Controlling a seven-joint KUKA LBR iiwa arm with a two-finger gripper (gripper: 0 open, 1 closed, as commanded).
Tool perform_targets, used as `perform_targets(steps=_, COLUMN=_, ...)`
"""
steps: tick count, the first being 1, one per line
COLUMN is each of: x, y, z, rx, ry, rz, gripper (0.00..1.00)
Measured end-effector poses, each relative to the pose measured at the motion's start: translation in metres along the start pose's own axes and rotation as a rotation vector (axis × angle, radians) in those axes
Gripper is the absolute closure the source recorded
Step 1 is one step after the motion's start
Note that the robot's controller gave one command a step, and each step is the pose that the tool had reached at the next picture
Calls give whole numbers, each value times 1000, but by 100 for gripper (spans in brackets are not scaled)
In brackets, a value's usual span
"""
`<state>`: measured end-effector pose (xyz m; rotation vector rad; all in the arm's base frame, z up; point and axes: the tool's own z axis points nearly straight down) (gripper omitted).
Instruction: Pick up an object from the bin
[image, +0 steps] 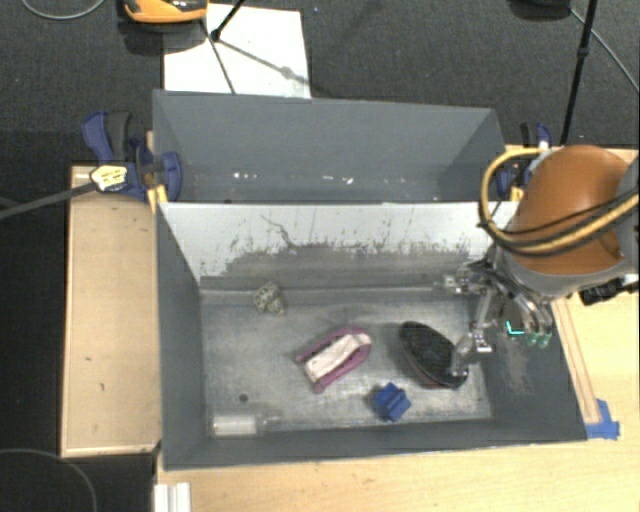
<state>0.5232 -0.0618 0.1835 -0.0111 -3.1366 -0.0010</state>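
Note:
My gripper (466, 362) hangs low at the right side of the bin, its fingers reaching down just right of a black oval brush-like thing (427, 352) with a reddish edge. Its fingertips touch or nearly touch that thing's right end. A pink and white packet (334, 357) lies in the middle of the floor, left of the black thing. In front of both sits a small blue block (390, 401).
A small grey crumpled lump (267, 297) rests by the back wall at the left. A clear little tube (234, 426) lies in the front left corner. The arm with its orange cover and cables stands over the bin's right rim.

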Motion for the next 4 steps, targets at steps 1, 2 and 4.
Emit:
perform_targets(steps=1, x=-23, y=9, z=105, rx=-1, ry=-2, rz=18, gripper=0)
perform_targets(steps=2, x=-36, y=-51, z=107, rx=2, ry=-10, rz=169, gripper=0)
perform_targets(steps=4, x=-56, y=-55, z=-31, rx=1, ry=-16, rz=149, gripper=100)
